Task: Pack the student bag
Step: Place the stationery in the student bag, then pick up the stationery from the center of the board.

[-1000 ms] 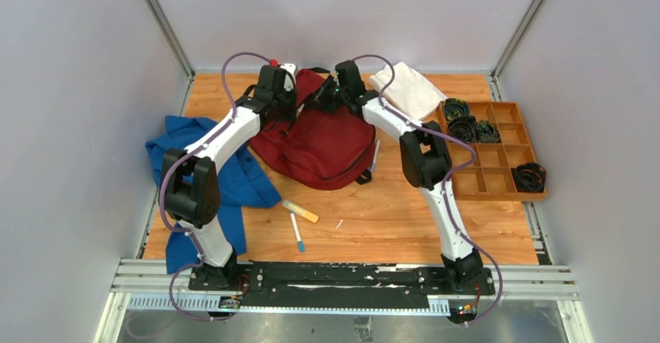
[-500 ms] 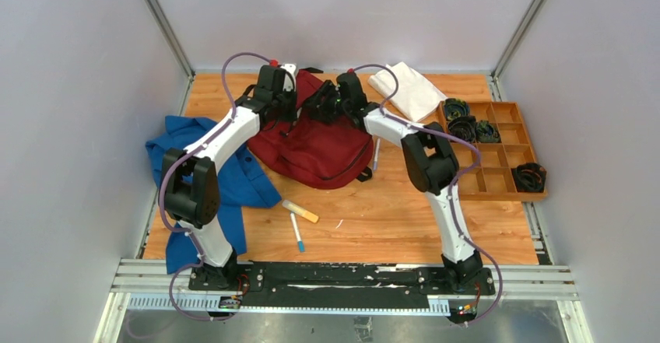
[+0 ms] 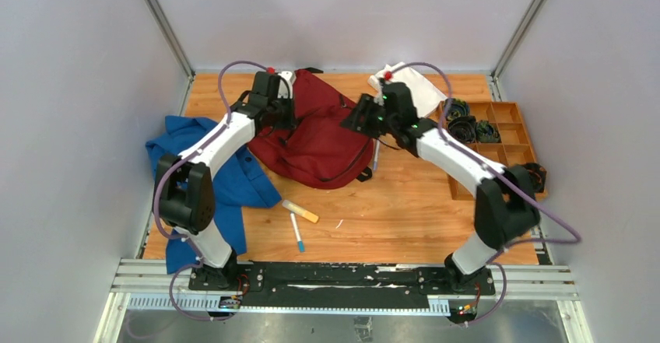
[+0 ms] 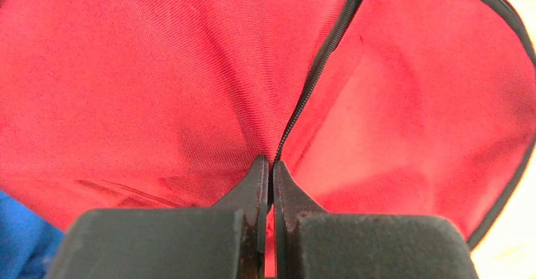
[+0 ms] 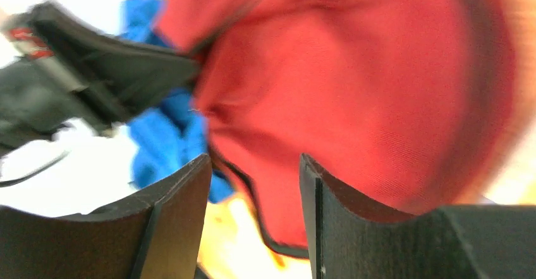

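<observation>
Bag pinched on a wooden table

The table [image 3: 405, 211] stood between pale walls [image 3: 70, 86]. The left gripper [image 4: 270, 164] was clamped on the bag [image 3: 319, 141] at its black zipper [image 4: 316, 70]. The right gripper [image 5: 253, 168] stood partly open and empty, just beside it. The dark red bag lay rumpled toward the back of the table.

readable text: none | labels: none | brands: none | numbers: none | signs: none | views checked: all three

Matt red woven cloth: bag [image 3: 319, 145]. Smooth grained wood: bench [image 3: 389, 211], tray [image 3: 498, 197]. Matt black, faintly grainy plastic: left gripper [image 4: 272, 162].
</observation>
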Controlling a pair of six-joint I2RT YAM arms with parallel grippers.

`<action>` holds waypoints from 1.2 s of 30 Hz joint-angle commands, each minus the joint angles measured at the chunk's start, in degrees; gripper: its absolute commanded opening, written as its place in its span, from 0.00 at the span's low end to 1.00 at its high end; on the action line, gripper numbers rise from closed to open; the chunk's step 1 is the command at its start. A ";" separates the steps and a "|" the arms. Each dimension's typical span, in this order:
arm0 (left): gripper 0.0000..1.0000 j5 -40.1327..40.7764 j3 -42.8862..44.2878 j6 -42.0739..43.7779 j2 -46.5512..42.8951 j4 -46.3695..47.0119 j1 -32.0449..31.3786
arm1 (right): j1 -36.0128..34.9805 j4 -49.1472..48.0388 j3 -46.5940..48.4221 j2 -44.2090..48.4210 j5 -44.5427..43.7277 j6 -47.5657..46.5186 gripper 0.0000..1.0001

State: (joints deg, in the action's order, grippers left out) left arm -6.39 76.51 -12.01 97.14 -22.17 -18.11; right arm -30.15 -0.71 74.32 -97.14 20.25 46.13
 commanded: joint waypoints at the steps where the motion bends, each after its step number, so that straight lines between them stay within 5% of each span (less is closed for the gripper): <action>1: 0.00 -9.36 -3.65 -4.23 -4.35 1.57 0.18 | 6.65 8.33 -13.88 10.82 -20.00 -13.65 0.57; 7: 0.00 -8.84 -5.61 -5.79 -7.10 0.57 0.18 | 11.00 15.72 -13.83 9.98 -18.03 -17.95 0.55; 14: 0.00 -4.99 -3.92 -7.19 -7.58 1.11 0.18 | 10.64 28.76 2.26 -6.66 -15.77 -20.69 0.55; 24: 0.00 -8.65 1.13 -8.20 -3.11 -1.89 0.18 | 8.10 32.90 7.74 -17.44 -18.20 -20.61 0.52; 26: 0.00 -8.61 1.04 -8.20 -3.03 -1.90 0.18 | 7.73 34.93 8.10 -18.34 -22.04 -20.94 0.47; 34: 0.00 -9.04 0.94 -7.94 -2.88 -2.00 0.18 | 8.12 35.66 2.30 -14.90 -25.19 -22.09 0.00; 36: 0.00 -9.47 1.22 -7.90 -2.56 -2.02 0.18 | 8.33 35.20 0.87 -12.76 -23.31 -22.51 0.00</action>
State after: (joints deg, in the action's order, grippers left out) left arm -12.99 76.31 -19.57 94.13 -24.08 -18.00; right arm -21.65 30.72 78.96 -112.25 -2.87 24.91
